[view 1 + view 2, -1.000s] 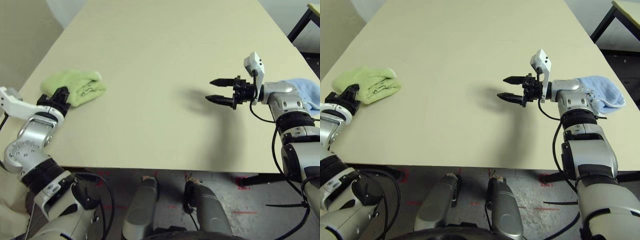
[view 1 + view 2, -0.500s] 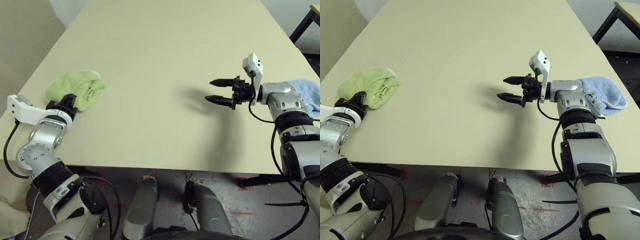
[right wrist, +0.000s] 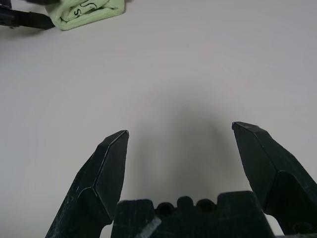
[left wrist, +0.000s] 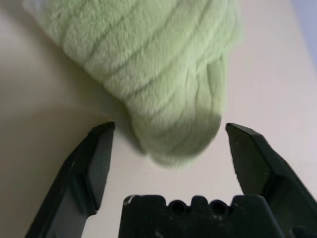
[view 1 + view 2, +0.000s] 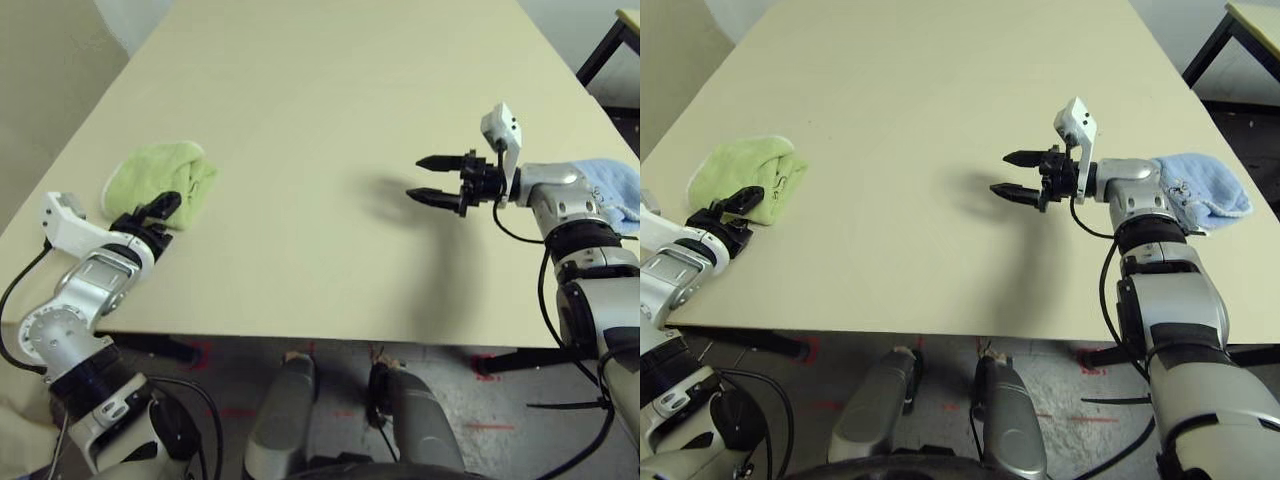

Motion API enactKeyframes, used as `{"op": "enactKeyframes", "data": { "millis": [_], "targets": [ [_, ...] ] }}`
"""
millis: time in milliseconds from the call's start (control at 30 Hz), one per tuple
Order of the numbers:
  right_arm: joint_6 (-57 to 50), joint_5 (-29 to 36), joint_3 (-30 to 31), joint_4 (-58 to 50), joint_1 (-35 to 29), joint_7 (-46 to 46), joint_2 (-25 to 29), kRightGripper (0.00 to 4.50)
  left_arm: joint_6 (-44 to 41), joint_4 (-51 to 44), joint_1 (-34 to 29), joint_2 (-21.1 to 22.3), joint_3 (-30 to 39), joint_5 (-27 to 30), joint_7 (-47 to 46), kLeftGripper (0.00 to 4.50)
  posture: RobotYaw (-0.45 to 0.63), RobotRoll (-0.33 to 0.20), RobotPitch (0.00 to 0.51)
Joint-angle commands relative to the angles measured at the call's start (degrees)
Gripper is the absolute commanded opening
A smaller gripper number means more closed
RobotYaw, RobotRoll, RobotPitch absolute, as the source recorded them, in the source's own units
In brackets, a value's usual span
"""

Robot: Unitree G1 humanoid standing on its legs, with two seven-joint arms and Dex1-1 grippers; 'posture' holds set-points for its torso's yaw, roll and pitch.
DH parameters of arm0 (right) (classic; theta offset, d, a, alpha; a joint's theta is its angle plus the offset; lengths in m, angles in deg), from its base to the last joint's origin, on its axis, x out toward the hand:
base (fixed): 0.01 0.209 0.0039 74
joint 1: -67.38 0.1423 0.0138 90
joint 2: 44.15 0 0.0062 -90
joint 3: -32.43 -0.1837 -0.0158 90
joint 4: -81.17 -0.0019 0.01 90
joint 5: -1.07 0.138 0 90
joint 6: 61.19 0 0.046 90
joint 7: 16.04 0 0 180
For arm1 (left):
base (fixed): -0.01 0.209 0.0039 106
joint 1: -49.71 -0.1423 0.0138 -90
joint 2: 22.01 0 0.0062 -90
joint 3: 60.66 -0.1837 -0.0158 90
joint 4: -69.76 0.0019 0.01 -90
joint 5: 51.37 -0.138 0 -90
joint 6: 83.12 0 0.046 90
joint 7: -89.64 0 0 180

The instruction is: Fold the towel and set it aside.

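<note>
Towel (image 5: 160,180), light green and folded into a thick bundle, lies at about nine o'clock on the table (image 5: 320,120) in the left eye view, close to the table's left edge, its long axis running from eight o'clock toward two. Wide bare tabletop spreads from it toward three o'clock. The left gripper (image 5: 150,212) sits just at the bundle's near end, fingers spread and holding nothing. At three o'clock the right gripper (image 5: 432,178) hovers above the bare surface, fingers wide apart and empty; behind its forearm a light blue towel (image 5: 612,188) is partly hidden by the arm and cut off by the frame.

In the left wrist view the bundle's rounded end (image 4: 173,134) lies between the parted fingers (image 4: 94,163), touching neither.

In the right wrist view the towel (image 3: 89,12) is cut off at eleven o'clock, a dark embroidered motif showing but unreadable.
</note>
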Motion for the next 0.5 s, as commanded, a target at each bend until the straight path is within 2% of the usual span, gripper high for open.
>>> {"op": "enactKeyframes", "data": {
  "millis": [33,133,200,267,333,433,500],
  "targets": [
    [0.70,-0.68,-0.11,0.71,0.53,-0.11,0.14,4.50,-3.48,1.66,-2.02,5.35,0.81,7.42,0.26,4.42,0.29,0.000,0.149],
    [0.71,-0.75,-0.25,0.80,0.49,-0.04,0.22,4.50,-5.51,3.96,-4.20,12.26,1.11,10.67,3.42,4.42,0.29,0.000,0.149],
    [1.01,-0.82,-0.55,0.92,0.43,0.62,0.33,4.50,-6.39,2.87,-6.81,17.41,-0.26,9.50,10.23,4.42,0.29,0.000,0.149],
    [1.98,-0.45,-1.67,1.39,0.74,3.32,0.42,4.50,-2.34,-1.61,-10.20,22.96,-1.90,4.28,23.71,4.42,0.29,0.000,0.151],
    [3.30,0.68,-3.89,2.15,1.57,8.24,0.25,4.50,7.88,-4.08,-10.97,26.10,-3.65,-4.06,35.17,4.42,0.29,0.000,0.152],
    [3.70,2.78,-8.45,3.41,3.25,17.06,0.18,4.50,21.91,-1.59,-7.72,27.32,-7.14,-15.05,43.72,4.42,0.29,0.000,0.150],
    [3.38,3.82,-10.80,3.87,3.83,21.26,0.33,4.50,26.79,0.46,-5.81,27.65,-9.45,-19.53,47.24,4.42,0.28,0.000,0.145]
  ]
}}
